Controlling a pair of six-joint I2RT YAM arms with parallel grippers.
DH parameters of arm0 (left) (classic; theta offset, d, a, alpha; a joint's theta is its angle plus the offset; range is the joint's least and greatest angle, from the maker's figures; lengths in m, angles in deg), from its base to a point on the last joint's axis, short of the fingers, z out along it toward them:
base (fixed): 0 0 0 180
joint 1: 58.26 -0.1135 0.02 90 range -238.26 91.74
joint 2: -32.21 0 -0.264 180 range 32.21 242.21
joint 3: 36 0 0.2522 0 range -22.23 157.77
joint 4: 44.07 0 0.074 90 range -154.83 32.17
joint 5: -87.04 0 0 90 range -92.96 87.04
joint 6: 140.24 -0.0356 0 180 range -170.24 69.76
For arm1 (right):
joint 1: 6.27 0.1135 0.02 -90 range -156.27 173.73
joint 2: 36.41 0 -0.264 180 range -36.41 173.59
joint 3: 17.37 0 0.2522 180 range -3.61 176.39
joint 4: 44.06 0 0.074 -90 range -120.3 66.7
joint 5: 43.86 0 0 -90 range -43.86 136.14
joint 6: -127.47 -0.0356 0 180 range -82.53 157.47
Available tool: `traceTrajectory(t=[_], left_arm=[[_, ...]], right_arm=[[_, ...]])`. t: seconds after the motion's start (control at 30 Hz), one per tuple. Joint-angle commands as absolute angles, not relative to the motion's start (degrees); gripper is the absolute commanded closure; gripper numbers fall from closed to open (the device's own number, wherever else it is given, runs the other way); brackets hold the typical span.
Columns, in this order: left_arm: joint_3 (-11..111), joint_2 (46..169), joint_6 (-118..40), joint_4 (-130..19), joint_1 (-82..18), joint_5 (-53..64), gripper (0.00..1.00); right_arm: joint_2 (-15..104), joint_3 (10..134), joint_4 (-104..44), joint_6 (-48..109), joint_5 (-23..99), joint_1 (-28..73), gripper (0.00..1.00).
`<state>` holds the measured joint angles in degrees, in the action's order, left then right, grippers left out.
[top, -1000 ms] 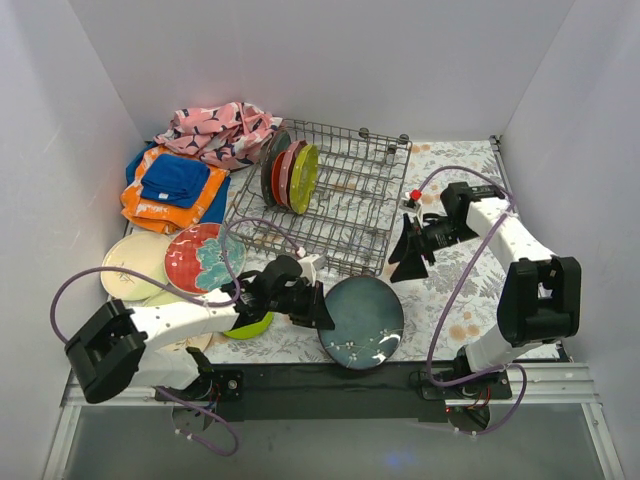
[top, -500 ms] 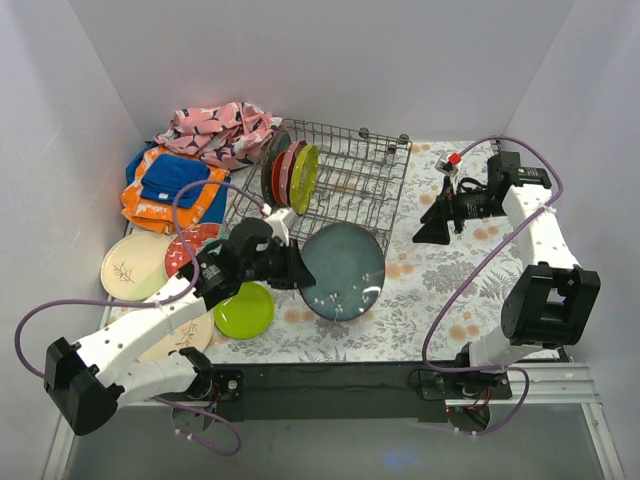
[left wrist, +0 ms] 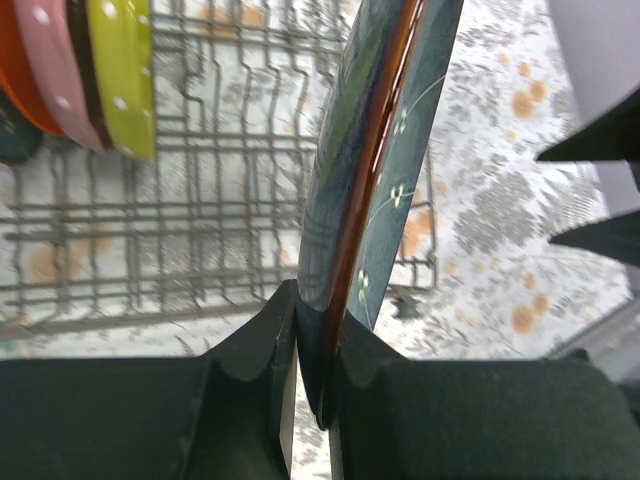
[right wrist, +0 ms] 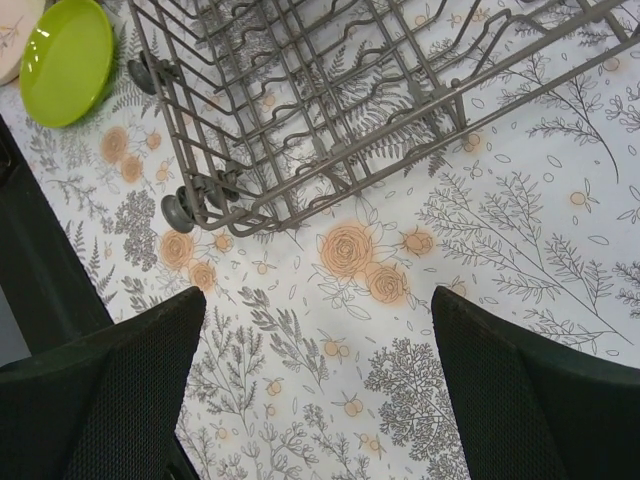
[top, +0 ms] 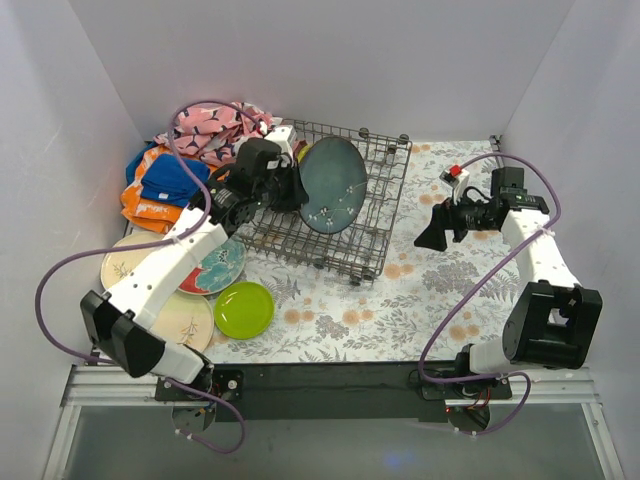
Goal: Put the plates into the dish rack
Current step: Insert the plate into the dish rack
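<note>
Right now the left claw (left wrist: pixel 315 305) is clamped tight on the rim of a blue-grey plate (top: pixel 335 185), one finger on each face. The plate stands on edge, a little tilted, over the middle of the dish rack (top: pixel 345 245); whether its lower rim touches the wires cannot be told. In the left wrist view four plates stand upright side by side in the rack to the left of the held one: a dark green plate, an orange plate (left wrist: pixel 15 70), a pink dotted plate (left wrist: pixel 65 80) and a lime dotted plate (left wrist: pixel 125 80).

The right claw (right wrist: pixel 315 300) is spread wide with nothing in it, hovering above the flowered tabletop (top: pixel 420 300) just right of the rack's near-right corner.

On the tabletop at near left lie a plain lime green plate (top: pixel 244 309), a red plate with a teal flower (top: pixel 215 272) partly under the left arm, and a cream plate with a sprig (top: pixel 125 265). Folded cloths (top: pixel 165 185) are piled at far left, beside the rack.
</note>
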<state>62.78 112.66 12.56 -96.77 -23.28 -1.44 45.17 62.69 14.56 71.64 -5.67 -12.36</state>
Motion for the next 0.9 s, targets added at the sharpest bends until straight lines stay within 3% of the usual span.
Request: traceTrajectory(t=[0.0, 0.43, 0.87], left_arm=[[73.45, 115.52, 6.72, -93.60, -23.81, -10.68, 1.00], [91.22, 132.14, -3.48, -94.40, -23.90, -24.56, 1.00], [93.79, 139.61, -6.30, -90.36, -23.90, -30.73, 1.00]], right_arm=[[43.13, 58.89, 7.32, 67.62, -3.79, -12.51, 0.02], [42.60, 52.91, 2.13, 64.98, -2.56, -12.51, 0.02], [42.69, 51.93, 0.55, 63.75, -1.76, -12.51, 0.02]])
